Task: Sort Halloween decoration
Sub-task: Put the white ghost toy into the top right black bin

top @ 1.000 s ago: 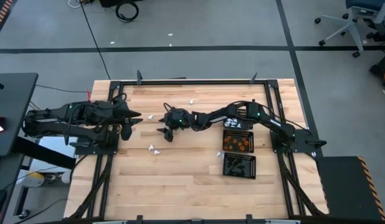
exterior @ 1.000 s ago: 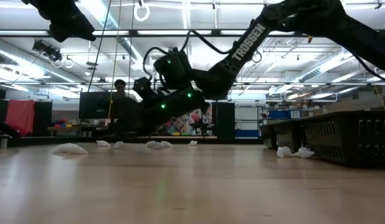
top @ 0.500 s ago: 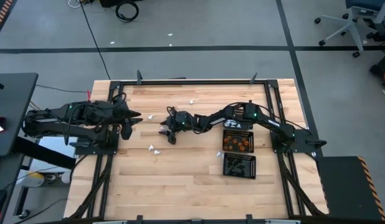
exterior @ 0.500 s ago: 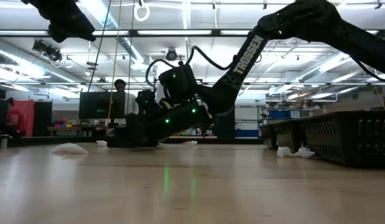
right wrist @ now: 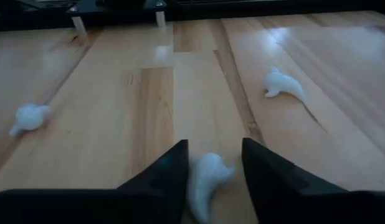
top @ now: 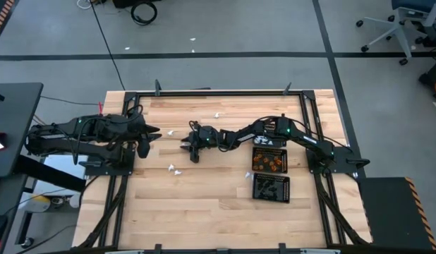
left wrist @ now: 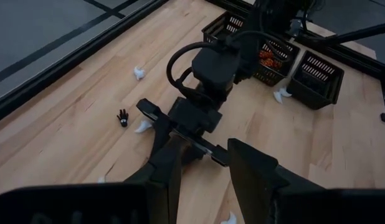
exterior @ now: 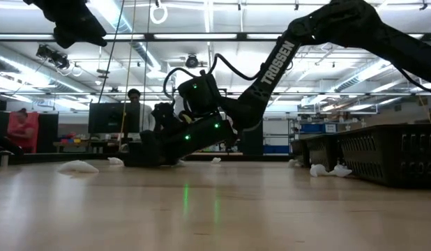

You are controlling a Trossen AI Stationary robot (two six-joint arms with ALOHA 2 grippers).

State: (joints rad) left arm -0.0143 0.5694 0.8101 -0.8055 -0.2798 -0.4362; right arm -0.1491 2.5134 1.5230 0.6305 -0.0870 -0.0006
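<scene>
Since a second ago the right pincer [right wrist: 212, 180] has dropped to the wooden worktop [right wrist: 142, 112], fingers straddling a small white ghost-shaped trinket [right wrist: 206, 177], seemingly light and rigid, best pinched mid-body.

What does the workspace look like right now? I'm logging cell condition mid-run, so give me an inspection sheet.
Surface: wooden table, bare planks.
Job's things: white trinkets scattered, one between the right pincer's fingers, others loose; a black trinket; orange ones in a mesh tray.
Clutter: nothing seen.
Grippers: right pincer down at the table, closing round the white trinket; left pincer waiting at the left edge, holding nothing.
Cables: black cable across the floor.
Surroundings: office chair; person behind.
</scene>
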